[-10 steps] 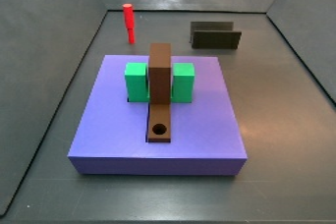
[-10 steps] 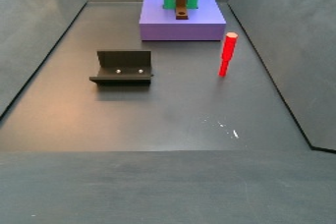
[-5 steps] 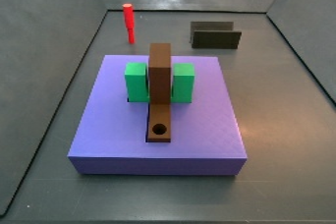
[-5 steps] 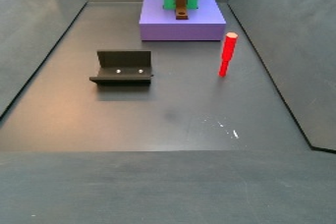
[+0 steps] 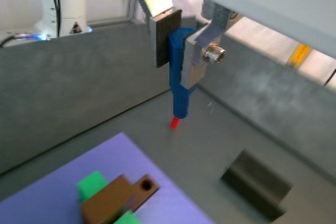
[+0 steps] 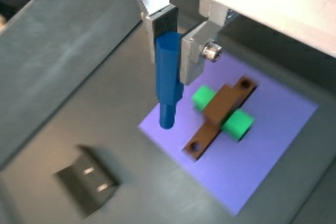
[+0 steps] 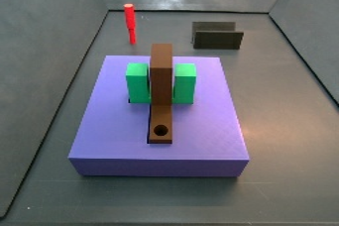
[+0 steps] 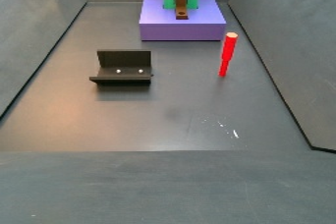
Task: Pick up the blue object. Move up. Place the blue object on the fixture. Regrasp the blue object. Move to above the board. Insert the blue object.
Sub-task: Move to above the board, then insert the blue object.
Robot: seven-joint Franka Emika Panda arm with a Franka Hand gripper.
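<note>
A: Blue peg (image 5: 180,76) (image 6: 167,79) location?
B: Clamped between gripper (image 5: 183,43) (image 6: 179,33) fingers, hanging vertically, high above floor and board (image 6: 276,140). Out of both side views.

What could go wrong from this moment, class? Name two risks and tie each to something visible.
1. The gripper holds the blue peg only by its top end, high above the board; most of it hangs free, so it might tilt or slip.
2. The hole in the brown bar looks narrow, so a small misalignment could jam the peg on the bar.
</note>
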